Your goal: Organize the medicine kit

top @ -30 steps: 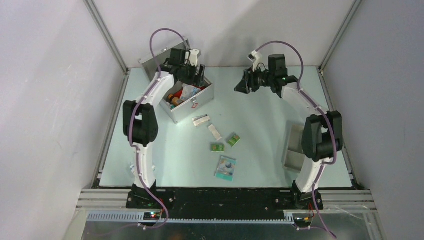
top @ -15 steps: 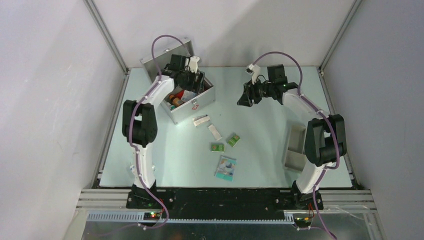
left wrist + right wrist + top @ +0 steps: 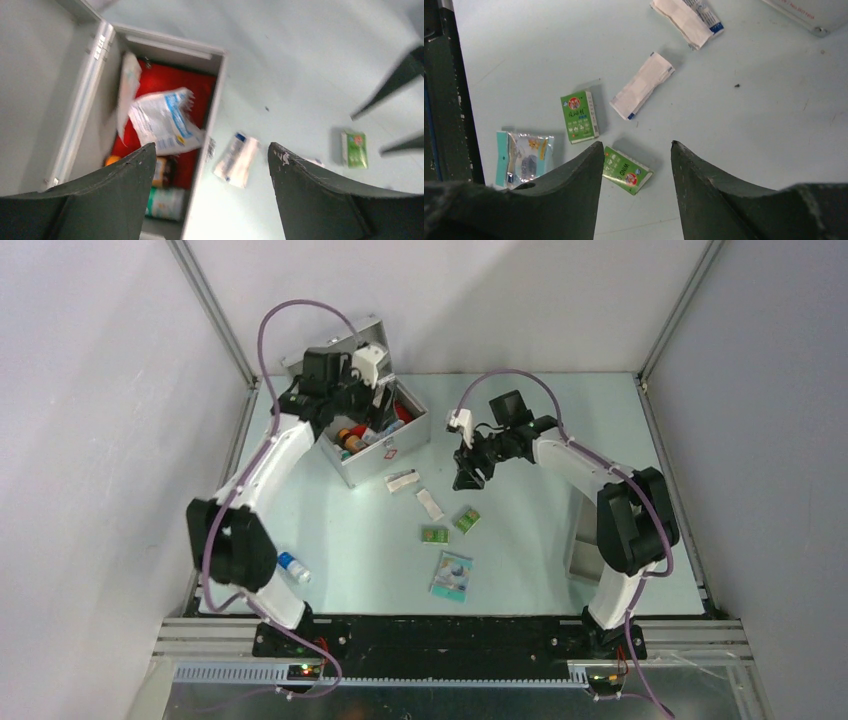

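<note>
Medicine kit (image 3: 372,462) open beneath left hand (image 3: 383,405), spread, empty; right hand (image 3: 465,480) spread, nearby.

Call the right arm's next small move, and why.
Probably move toward the front edge and down to the flat teal-and-clear packet and close. The right arm's jaws stand open and empty short of it; it lies loose on the table, outside the open silver aluminium case.
</note>
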Tool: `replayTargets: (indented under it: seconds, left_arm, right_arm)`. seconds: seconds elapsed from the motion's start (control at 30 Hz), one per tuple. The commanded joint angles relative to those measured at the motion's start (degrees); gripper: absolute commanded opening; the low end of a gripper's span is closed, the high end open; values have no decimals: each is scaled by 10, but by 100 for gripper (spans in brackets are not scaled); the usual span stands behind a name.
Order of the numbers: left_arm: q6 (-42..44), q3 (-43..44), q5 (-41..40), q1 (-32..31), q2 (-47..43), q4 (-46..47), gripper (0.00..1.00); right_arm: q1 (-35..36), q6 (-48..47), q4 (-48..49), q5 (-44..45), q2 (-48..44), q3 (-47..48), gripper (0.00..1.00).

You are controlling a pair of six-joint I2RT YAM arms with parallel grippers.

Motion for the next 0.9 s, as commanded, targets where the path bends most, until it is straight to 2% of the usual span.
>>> replayTargets:
  seconds: [0.0, 0.17, 0.3, 0.47, 0.57, 0.7, 0.87]
  left_arm:
    - [46, -105, 66, 8, -120, -8, 87]
    - [67, -278, 102, 11, -228, -9, 88]
    - [98, -361, 36, 12, -267, -7, 87]
    - [61, -394, -76, 33, -298, 5, 89]
    - [51, -409, -122, 52, -300, 7, 90]
    - [6, -417, -162, 86, -283, 17, 90]
    - [-69, -418, -167, 124, -285, 27, 90]
  right_arm:
    - [-10, -44, -36, 12, -4, -5, 55]
    - [-4, -95, -73, 19, -31, -46, 54]
    - [10, -159, -115, 31, -39, -64, 56]
    - [48, -243, -171, 27, -32, -82, 62]
    - [72, -275, -188, 26, -27, -100, 69]
    - [125, -252, -157, 87, -17, -123, 78]
    - [180, -247, -121, 125, -5, -131, 80]
